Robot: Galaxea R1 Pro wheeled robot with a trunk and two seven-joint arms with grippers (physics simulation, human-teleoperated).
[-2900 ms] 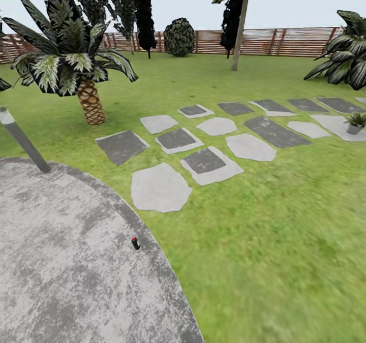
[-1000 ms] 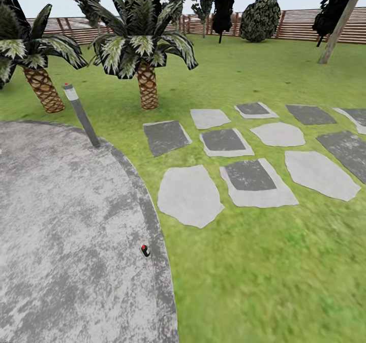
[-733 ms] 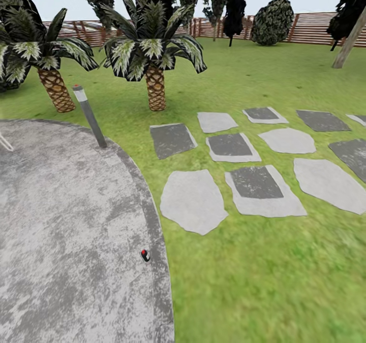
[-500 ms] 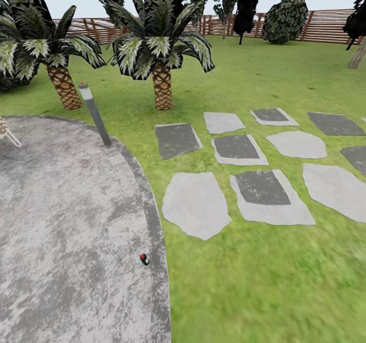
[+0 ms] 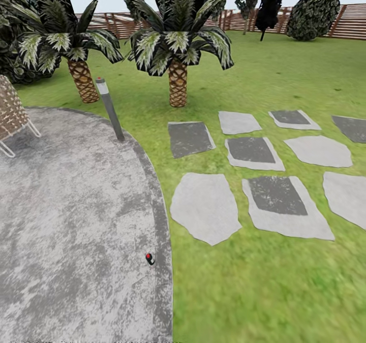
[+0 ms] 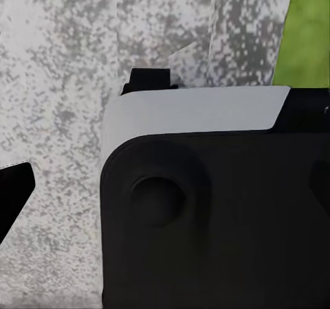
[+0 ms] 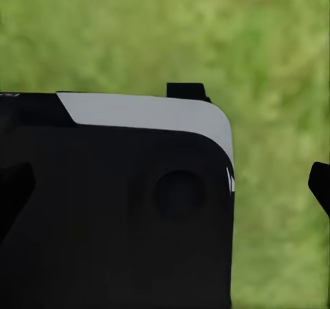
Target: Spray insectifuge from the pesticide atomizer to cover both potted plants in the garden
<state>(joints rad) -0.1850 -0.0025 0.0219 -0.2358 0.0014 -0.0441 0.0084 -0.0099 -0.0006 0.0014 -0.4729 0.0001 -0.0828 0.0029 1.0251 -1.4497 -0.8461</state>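
Turning leftward, as I judge from the whole head view having slid to the right across the earlier pictures; that is my camera moving, not the garden's things.

Entry, ground: the grey paved patio (image 5: 66, 221) lies near and to my left, meeting the lawn (image 5: 264, 292) along a curved edge.

Entry, path: stepping stones (image 5: 206, 213), pale and dark, run off to my right over the grass.

Entry, now more fully in view: a woven wicker seat on a white frame (image 5: 11, 114) at the patio's far left edge, only partly seen a moment ago.

Entry, lamp post (image 5: 110, 109): grey, red-capped, leaning, standing at the patio rim. It and the two striped palms (image 5: 178, 48) now sit further right in my picture than before.

Entry, small dark object with a red tip (image 5: 149, 258): lying on the patio just inside the rim; too small to identify.

Entry, far boundary: brown slatted fence (image 5: 351, 25) and a round dark bush (image 5: 313, 13).

Entry, task items: the pesticide atomizer and the potted plants cannot be placed from any of my pictures of this moment. The pot seen earlier at the path's far right has passed out of frame, so I judge this sweep a search for the bottle, with the task barely begun.

Entry, my grippers: each wrist camera looks mostly at my own dark-and-white body panel, patio under the left, grass under the right; whether either gripper's fingers stand apart or together, I cannot tell.
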